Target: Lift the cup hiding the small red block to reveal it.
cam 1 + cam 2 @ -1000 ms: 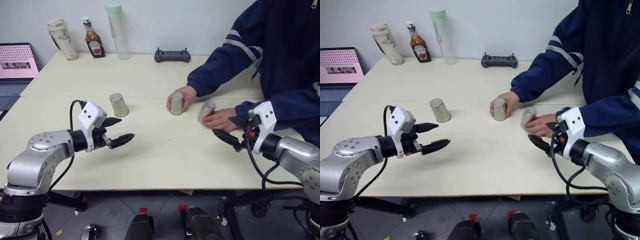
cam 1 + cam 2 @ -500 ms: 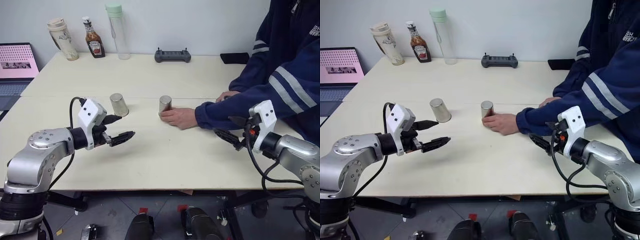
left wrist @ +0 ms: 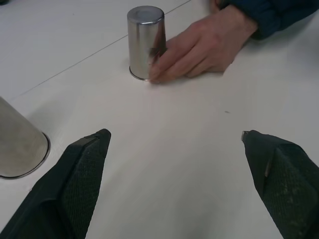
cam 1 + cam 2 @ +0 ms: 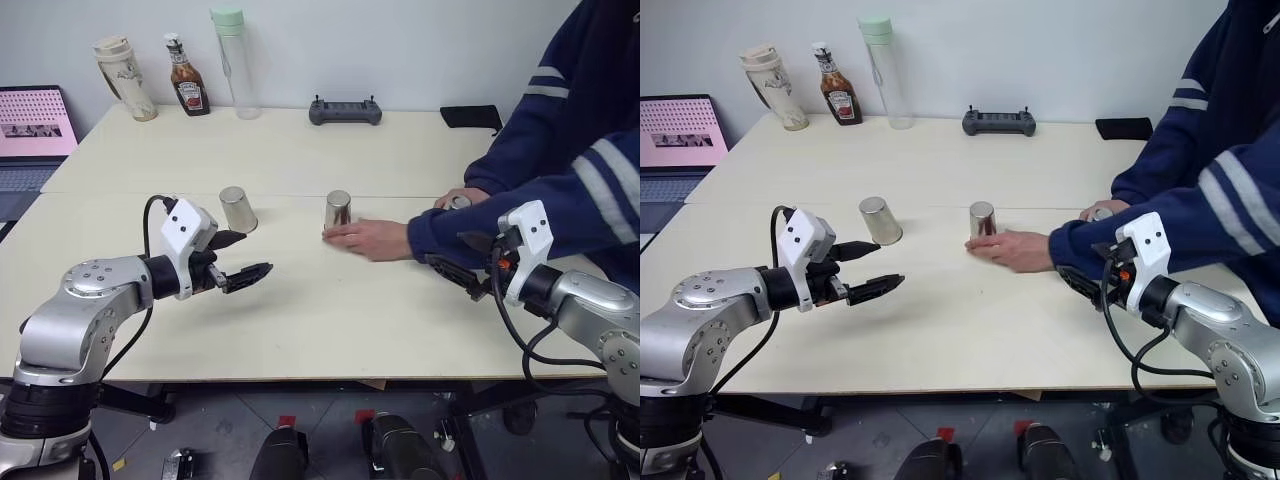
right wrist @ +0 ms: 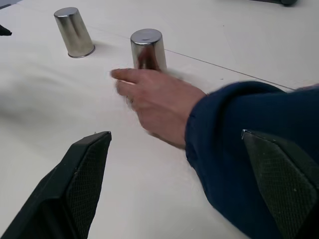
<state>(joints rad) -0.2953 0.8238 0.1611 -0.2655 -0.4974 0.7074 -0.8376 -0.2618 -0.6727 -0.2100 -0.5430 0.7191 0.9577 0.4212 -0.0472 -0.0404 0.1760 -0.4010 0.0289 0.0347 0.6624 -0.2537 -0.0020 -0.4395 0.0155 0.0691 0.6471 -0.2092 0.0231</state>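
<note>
Three little steel cups on the counter point(image 4: 300, 330) right now, all upside down. One sits over on the robot's left point(image 4: 237, 209), one in the middle point(image 4: 338, 210) with a person's hand point(image 4: 372, 238) resting right against its base, and a third point(image 4: 458, 202) is mostly tucked behind the person's other hand, so only a sliver of it shows. The red block isn't visible anywhere, so it must be under one of them, and from this moment alone I honestly can't say which.

Handling-wise: these look like thin, rigid metal tumblers, probably very light, so they'd tip or skid if nudged sideways. The polished wall looks slippery too, and there's a slight taper (narrower at the closed end that faces up), so a squeeze high up could squirt the cup out. I'd grab across the wall around mid-height or a bit lower, fingers on opposite sides, then lift straight up so the rim doesn't drag the block along. No dent risk to speak of.

Looks: plain, shiny, no markings, basically identical, which is the whole problem.

Both pincers are hanging above the counter holding nothing. The left pincer point(image 4: 243, 263) has its black fingers spread wide, near the left cup but not touching it. The right pincer point(image 4: 460, 260) is spread wide too, and the person's dark blue sleeve point(image 5: 239, 129) lies between it and the cups
</note>
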